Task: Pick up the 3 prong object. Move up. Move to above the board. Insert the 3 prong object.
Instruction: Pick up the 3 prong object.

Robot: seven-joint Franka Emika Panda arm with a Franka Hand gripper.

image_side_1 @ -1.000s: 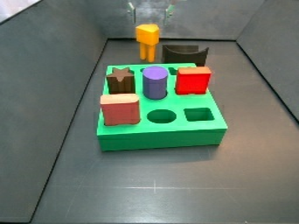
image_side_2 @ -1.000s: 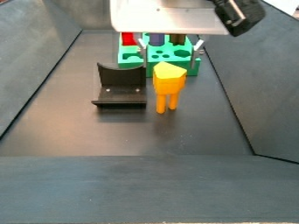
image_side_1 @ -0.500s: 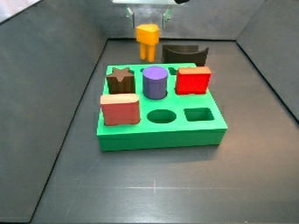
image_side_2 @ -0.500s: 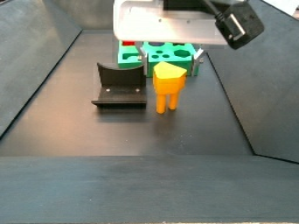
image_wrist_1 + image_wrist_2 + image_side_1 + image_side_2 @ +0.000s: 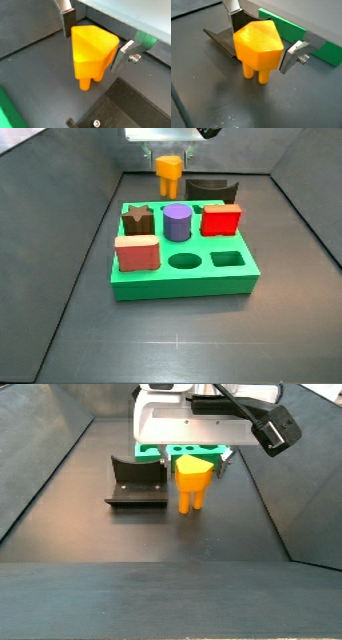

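Standing upright on its prongs, the 3 prong object (image 5: 256, 45) sits directly between the tool (image 5: 263, 41) plates — long axis vertical. Plates look spread, flanking its faceted top, seemingly not yet clamped.

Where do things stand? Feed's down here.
Gripper open, straddling the 3 prong object. Object standing on floor, ungripped. Fixture beside it. Board holes open.

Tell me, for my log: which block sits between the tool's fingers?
The orange 3 prong object, standing on the floor off the board; the tool straddles it.
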